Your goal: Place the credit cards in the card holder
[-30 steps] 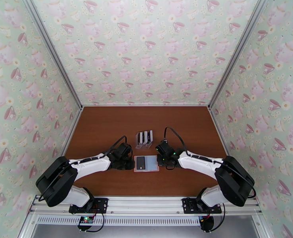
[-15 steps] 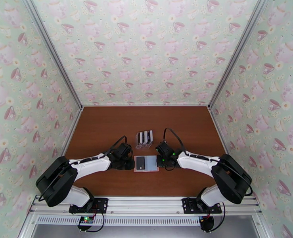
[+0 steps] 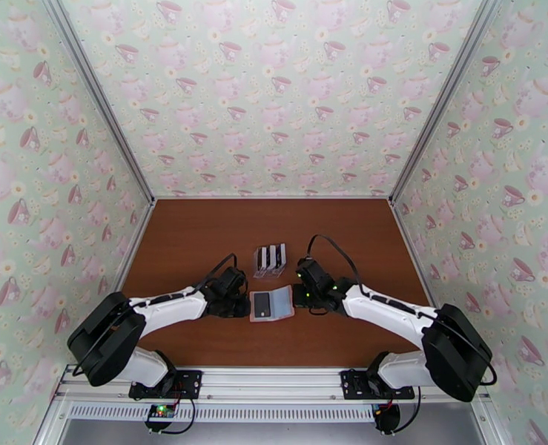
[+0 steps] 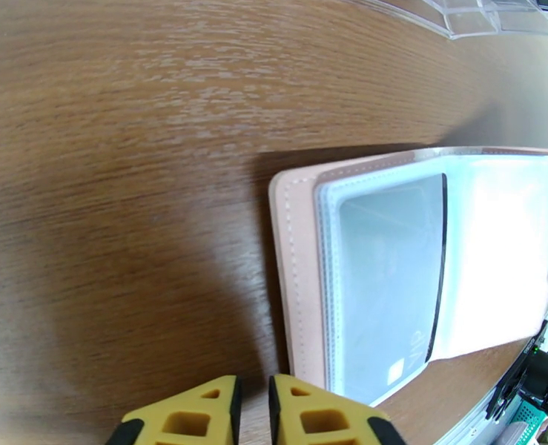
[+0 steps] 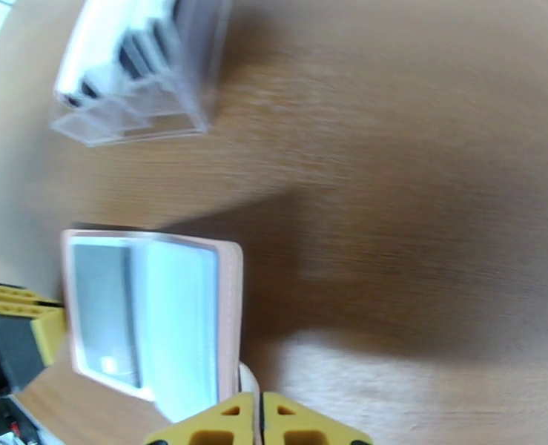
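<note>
Right gripper (image 5: 259,413) has shifted, and the holder (image 3: 272,305) now sits skewed. It lies open between both grippers, long axis left to right. Left gripper (image 4: 253,394) is nearly closed and empty at its left edge. Right gripper is clenched at its right edge. Cards (image 3: 271,258) stand just behind.

One pink card holder (image 3: 281,304) lies open on the bench (image 3: 199,239). One dark card (image 3: 262,305) sits inside it. One clear rack (image 3: 270,271) holds three upright cards (image 3: 271,255).
</note>
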